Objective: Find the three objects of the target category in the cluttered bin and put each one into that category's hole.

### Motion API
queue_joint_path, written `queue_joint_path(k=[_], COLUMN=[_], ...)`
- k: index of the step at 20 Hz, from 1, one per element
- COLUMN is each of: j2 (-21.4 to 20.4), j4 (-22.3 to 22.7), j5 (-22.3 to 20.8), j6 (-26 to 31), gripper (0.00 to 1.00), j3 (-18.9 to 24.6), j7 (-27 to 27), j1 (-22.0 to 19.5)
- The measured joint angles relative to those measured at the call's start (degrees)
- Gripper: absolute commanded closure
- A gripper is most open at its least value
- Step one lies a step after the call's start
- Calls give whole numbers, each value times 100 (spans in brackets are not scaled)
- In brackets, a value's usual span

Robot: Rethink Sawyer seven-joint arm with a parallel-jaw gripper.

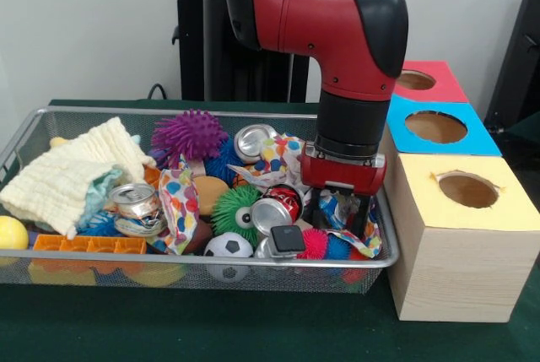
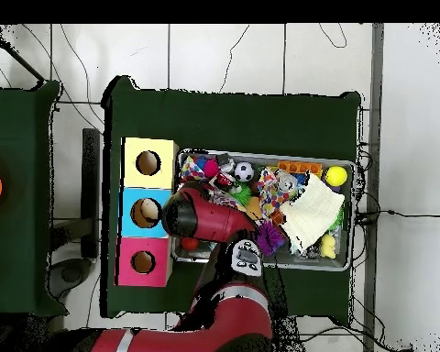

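The silver wire-mesh bin (image 1: 169, 264) fills the left and middle of the front view, packed with clutter. My gripper (image 1: 343, 220) is down inside its right end, among polka-dot wrappers (image 1: 181, 202) and beside a red can (image 1: 274, 208). The clutter hides its tips. Three wooden boxes with round holes stand to the right of the bin: yellow-topped (image 1: 498, 210), blue-topped (image 1: 472, 138), red-topped (image 1: 447, 83). In the overhead view the red arm (image 2: 205, 220) covers the gripper and the bin's (image 2: 353, 220) left end.
The bin holds a purple spiky ball (image 1: 190, 134), a green fuzzy ball (image 1: 234, 210), a soccer ball (image 1: 228, 248), silver cans (image 1: 135, 200), a pale yellow cloth (image 1: 76, 172), an orange tray (image 1: 89, 244), a yellow ball (image 1: 10, 233) and a pink spiky ball (image 1: 314, 244).
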Motion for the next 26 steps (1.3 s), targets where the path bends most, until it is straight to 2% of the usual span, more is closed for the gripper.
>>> queue_joint_path(k=[23, 24, 26], j2=[12, 12, 13], j4=[-112, -110, -111], j5=[1, 0, 0], j6=[285, 287, 286], gripper=[0, 100, 100], j3=[-93, -95, -96], j7=[0, 0, 0], j1=[47, 46, 47])
